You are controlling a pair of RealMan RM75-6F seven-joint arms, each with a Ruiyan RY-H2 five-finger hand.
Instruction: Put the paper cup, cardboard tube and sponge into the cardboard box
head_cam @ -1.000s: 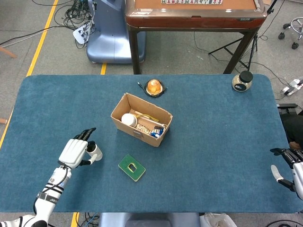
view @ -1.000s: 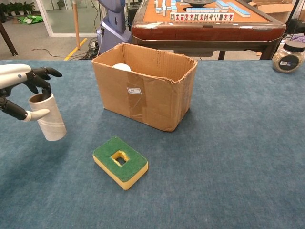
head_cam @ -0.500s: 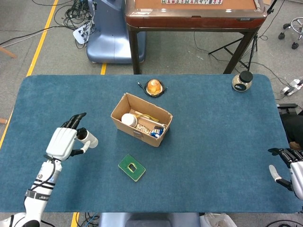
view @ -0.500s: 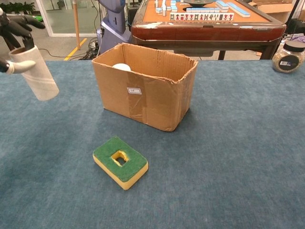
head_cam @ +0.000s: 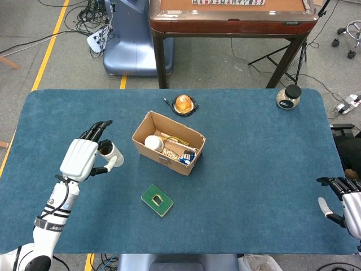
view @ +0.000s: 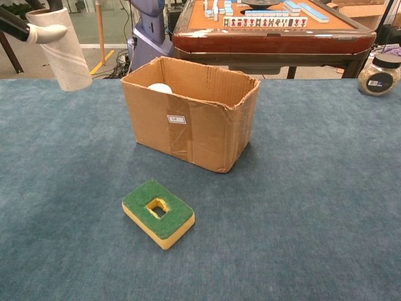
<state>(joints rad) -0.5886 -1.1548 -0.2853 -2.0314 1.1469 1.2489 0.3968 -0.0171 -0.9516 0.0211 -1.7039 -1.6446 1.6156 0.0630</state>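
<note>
Blue carpet-like cloth covers the desk [head_cam: 254,186]. Above its left part, the left hand [head_cam: 79,159] holds a whitish cardboard tube [view: 62,49] in the air, a finger inside its upper end and the thumb outside. Just to the right of those fingers stands an open brown cardboard box [view: 191,113] with a white paper cup [head_cam: 153,143] inside. A green-topped yellow sponge [view: 158,212] lies before the box. At the desk's right edge, the right hand [head_cam: 345,203] is empty, fingers spread.

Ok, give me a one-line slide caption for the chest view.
Left robot hand holds the cardboard tube raised left of the open cardboard box; the sponge lies on the table in front.
</note>
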